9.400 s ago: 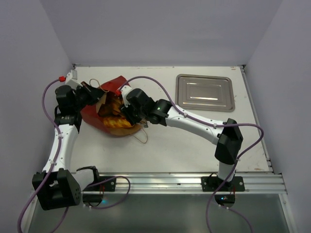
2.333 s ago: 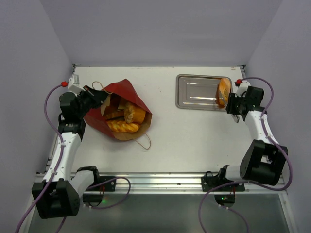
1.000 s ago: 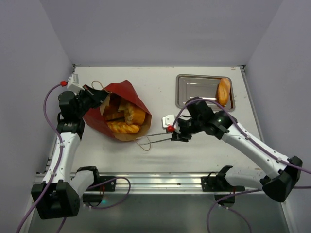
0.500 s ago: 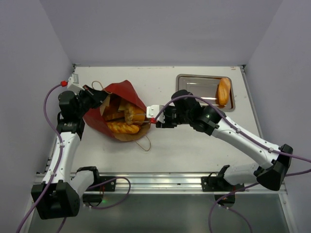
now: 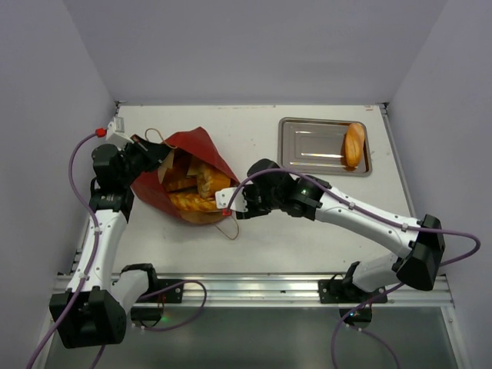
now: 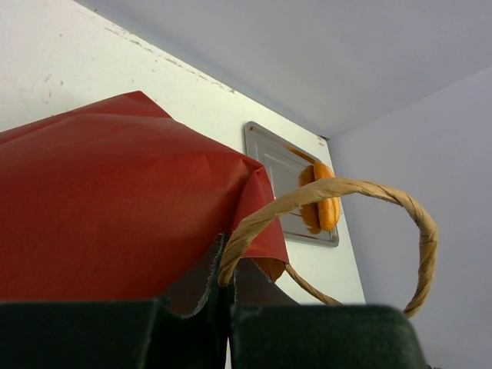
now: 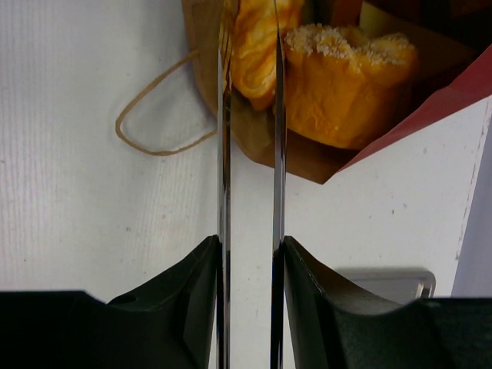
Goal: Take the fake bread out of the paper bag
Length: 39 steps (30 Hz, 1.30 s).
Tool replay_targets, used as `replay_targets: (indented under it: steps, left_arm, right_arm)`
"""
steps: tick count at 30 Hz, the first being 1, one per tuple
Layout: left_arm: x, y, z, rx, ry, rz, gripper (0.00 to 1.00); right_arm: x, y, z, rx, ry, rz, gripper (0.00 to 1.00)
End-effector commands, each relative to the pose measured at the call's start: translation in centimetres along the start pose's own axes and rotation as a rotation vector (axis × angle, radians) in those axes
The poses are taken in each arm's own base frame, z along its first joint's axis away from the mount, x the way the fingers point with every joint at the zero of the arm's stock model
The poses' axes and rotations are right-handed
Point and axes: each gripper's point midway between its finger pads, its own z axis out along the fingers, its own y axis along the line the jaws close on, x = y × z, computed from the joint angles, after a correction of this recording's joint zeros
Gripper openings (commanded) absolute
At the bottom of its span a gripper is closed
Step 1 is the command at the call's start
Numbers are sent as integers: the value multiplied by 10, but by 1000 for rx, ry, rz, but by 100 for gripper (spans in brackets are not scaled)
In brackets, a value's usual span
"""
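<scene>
The dark red paper bag [image 5: 196,142] lies on its side at the left, its mouth facing right, with several orange breads [image 5: 201,184] inside. My left gripper [image 5: 150,154] is shut on the bag's rim by a handle, which the left wrist view [image 6: 227,307] shows. My right gripper [image 5: 247,202] has its long thin blades at the bag's mouth. In the right wrist view the gripper [image 7: 250,23] is open, its blades on either side of a bread [image 7: 252,54], with a second bread [image 7: 346,77] just to the right. One bread [image 5: 354,145] lies on the silver tray [image 5: 315,146].
A loose paper handle loop [image 5: 227,227] lies on the table in front of the bag, also seen in the right wrist view [image 7: 154,115]. The tray stands at the back right. Walls close in the table at the back and both sides.
My right arm left a bread on the tray, swung left across the table and pushed its blades into the bag's mouth. My left gripper has kept its hold on the bag.
</scene>
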Motion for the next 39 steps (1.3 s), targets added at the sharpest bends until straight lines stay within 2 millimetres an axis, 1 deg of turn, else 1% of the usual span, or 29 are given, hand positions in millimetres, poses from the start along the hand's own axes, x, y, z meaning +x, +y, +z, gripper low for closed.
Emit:
replay_targets:
  steps: [1,5,8,11,14,21,24,28,30,39]
  left_arm:
    - [-22,-30,-8,83,-62,30,0]
    - [-22,-30,-9,83,-66,25,0]
    - [-22,-31,-9,85,-68,21,0]
    - [-22,-31,-8,85,-68,19,0]
    - [-21,-31,-9,88,-67,20,0]
    - [-22,-31,-9,90,-70,14,0]
    - [-21,-32,-9,95,-71,10,0]
    - [-21,-33,-8,100,-69,5,0]
    - [-22,-34,-9,102,-73,3,0]
    - [-21,-32,-9,96,-75,-1,0]
  right_arm:
    - [12,-12,-1,92,47,-4,41]
    - [21,-4,5,70,69,10,41]
    - [23,0,9,64,74,26,41]
    - [23,1,12,66,70,37,42]
    - [26,-2,14,83,83,50,43]
    - [21,-3,24,96,78,81,45]
    - [18,0,27,87,73,90,45]
    - [20,1,32,93,88,93,45]
    - [16,5,30,82,77,86,44]
    - [8,9,17,79,27,84,42]
